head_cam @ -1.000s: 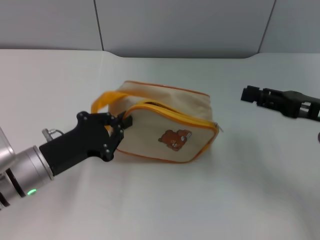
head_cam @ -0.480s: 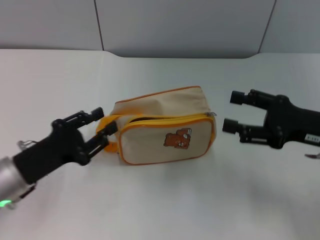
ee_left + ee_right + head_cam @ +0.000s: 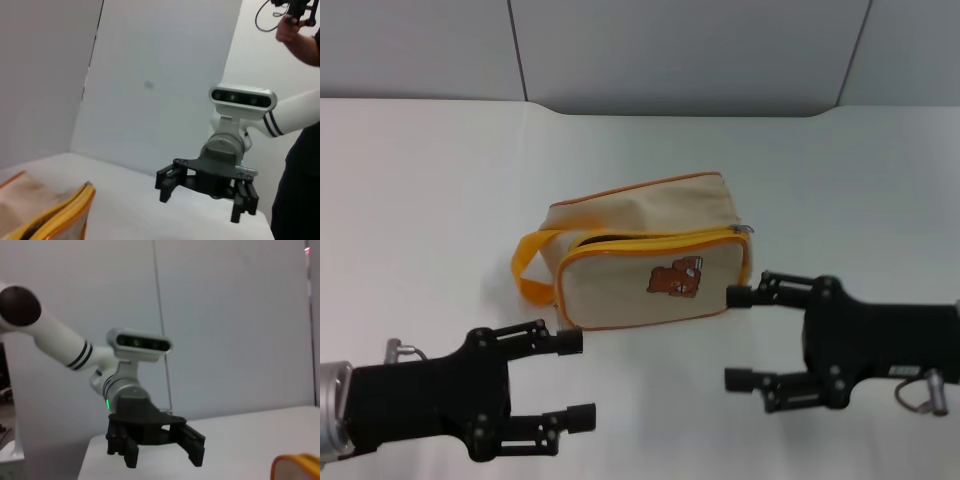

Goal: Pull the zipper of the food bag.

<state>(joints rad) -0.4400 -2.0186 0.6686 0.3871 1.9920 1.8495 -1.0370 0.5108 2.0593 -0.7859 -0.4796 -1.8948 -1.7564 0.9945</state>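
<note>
The food bag (image 3: 640,240) stands at the middle of the table (image 3: 420,170), bear patch facing me and orange handle (image 3: 528,275) at its left end. The zipper pull (image 3: 746,230) is a small silver tab at the right end of the top seam; a dark gap shows along the seam's left part. My left gripper (image 3: 577,378) is open and empty in front of the bag's left end, apart from it. My right gripper (image 3: 734,338) is open and empty in front of the bag's right end, its upper finger close to the corner. A bag corner (image 3: 60,215) shows in the left wrist view.
The left wrist view shows my right gripper (image 3: 200,205) farther off and a person (image 3: 300,30) standing behind. The right wrist view shows my left gripper (image 3: 164,458) and an orange bag corner (image 3: 296,467). A grey wall (image 3: 680,50) runs behind the table.
My left gripper let go at the bag's handle end and drew back toward me. The bag swung from tilted to square, then stayed. My right gripper came in from the right and lower.
</note>
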